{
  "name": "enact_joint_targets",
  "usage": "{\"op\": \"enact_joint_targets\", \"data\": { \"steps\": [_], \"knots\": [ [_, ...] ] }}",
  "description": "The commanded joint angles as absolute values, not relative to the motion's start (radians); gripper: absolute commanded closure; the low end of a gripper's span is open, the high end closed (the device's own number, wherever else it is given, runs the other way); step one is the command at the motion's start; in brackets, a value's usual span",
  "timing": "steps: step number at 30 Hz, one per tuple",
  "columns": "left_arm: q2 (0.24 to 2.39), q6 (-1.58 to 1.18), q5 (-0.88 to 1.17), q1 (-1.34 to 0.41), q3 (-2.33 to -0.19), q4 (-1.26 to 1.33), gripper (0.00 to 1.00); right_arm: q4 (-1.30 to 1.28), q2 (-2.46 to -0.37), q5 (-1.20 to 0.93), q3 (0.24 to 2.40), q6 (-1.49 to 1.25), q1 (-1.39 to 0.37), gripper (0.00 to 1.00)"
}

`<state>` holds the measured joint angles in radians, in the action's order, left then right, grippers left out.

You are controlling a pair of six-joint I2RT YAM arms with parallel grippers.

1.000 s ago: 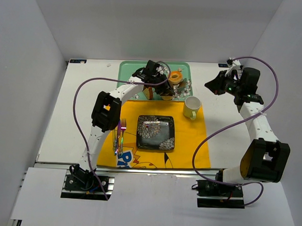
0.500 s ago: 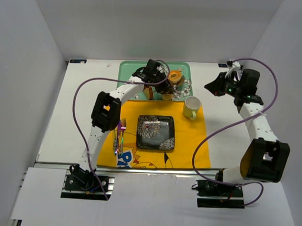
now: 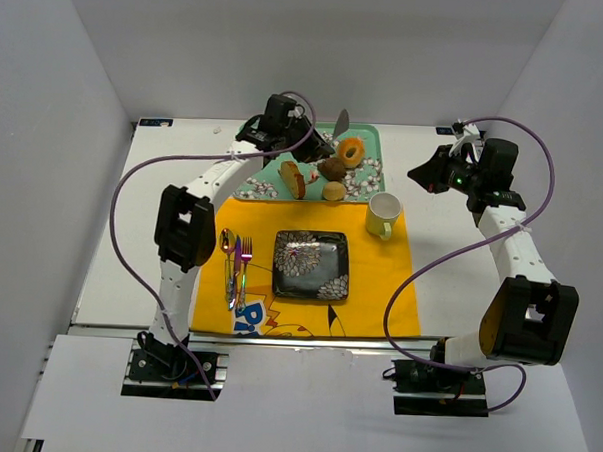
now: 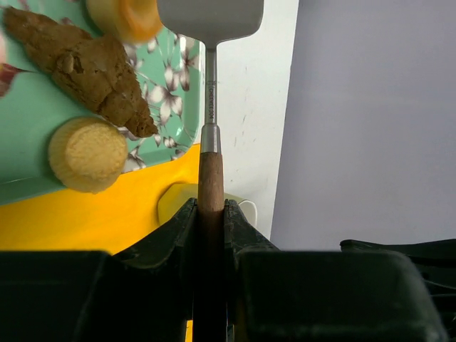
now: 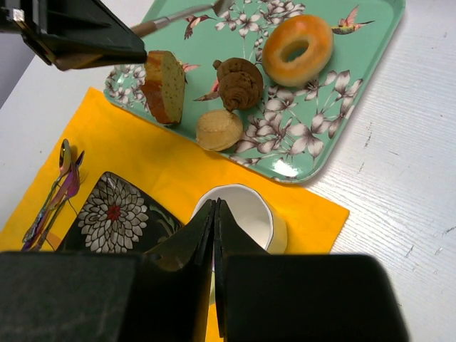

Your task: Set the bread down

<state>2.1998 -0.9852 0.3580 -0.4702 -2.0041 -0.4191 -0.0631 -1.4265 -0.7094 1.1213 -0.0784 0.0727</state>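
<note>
The bread (image 3: pixel 351 151) is a golden ring lying flat on the green floral tray (image 3: pixel 255 144); it also shows in the right wrist view (image 5: pixel 297 48) and, cut off, in the left wrist view (image 4: pixel 128 16). My left gripper (image 3: pixel 303 138) is shut on the wooden handle of a spatula (image 4: pixel 211 178). The metal blade (image 3: pixel 341 122) hovers just behind the bread, apart from it. My right gripper (image 3: pixel 424 173) is shut and empty, held above the table to the right of the tray, over the mug (image 5: pixel 246 214) in its own view.
On the tray lie a loaf slice (image 3: pixel 292 179), a brown pastry (image 3: pixel 331 168) and a small bun (image 3: pixel 334 190). A yellow mat (image 3: pixel 379 289) holds the mug (image 3: pixel 382 215), a black floral plate (image 3: pixel 311 264) and cutlery (image 3: pixel 235 268).
My left arm has pulled back and to the left, lifting the spatula away from the bread. The bread stays on the tray. The right arm has not moved.
</note>
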Motion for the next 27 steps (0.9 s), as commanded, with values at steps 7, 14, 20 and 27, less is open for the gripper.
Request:
{"op": "enact_joint_targets", "data": {
  "steps": [7,14,20,27],
  "knots": [
    [2.006,-0.999,0.366,-0.393,-1.824,-0.316,1.0,-0.032,-1.401,-0.722,1.118,-0.091,0.081,0.94],
    [2.152,-0.982,0.567,-0.408,-2.028,-0.311,1.0,-0.021,-1.402,-0.727,1.117,-0.101,0.083,0.95],
    [2.272,-0.997,0.653,-0.452,-2.118,-0.319,1.0,-0.029,-1.401,-0.721,1.114,-0.097,0.083,0.95],
    [2.338,-0.953,0.653,-0.494,-2.126,-0.362,1.0,-0.034,-1.407,-0.718,1.115,-0.094,0.084,0.95]
  ]
}}
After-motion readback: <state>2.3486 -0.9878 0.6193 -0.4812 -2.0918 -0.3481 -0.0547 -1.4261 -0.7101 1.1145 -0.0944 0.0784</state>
